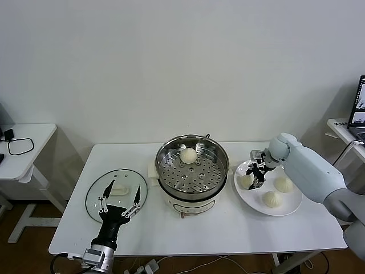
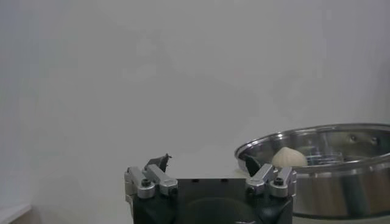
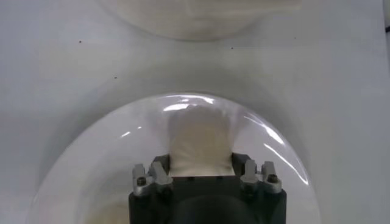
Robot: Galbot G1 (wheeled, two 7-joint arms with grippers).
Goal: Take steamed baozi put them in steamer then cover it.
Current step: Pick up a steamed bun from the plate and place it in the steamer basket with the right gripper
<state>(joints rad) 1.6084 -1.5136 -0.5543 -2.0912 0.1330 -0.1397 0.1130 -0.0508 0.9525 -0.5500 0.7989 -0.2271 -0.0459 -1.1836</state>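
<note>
One steamed baozi (image 1: 189, 155) lies in the shiny steamer (image 1: 165, 171) at the table's middle, also seen as a baozi (image 2: 289, 157) inside the steamer (image 2: 341, 182) in the left wrist view. Three more sit on the white plate (image 1: 288, 210) to the right. My right gripper (image 1: 256, 176) is down on the plate's left bun (image 1: 246, 181). In the right wrist view the right gripper (image 3: 201, 161) has its fingers pressed against both sides of that baozi (image 3: 200, 137). My left gripper (image 1: 121, 197) hangs open over the glass lid (image 1: 94, 197); the left gripper (image 2: 207, 163) holds nothing.
The other two plate buns (image 1: 284, 184) (image 1: 271, 198) lie right of the gripped one. A side table with a black cable (image 1: 20, 146) stands at far left, and a laptop (image 1: 359, 111) at far right. The table's front strip is bare white.
</note>
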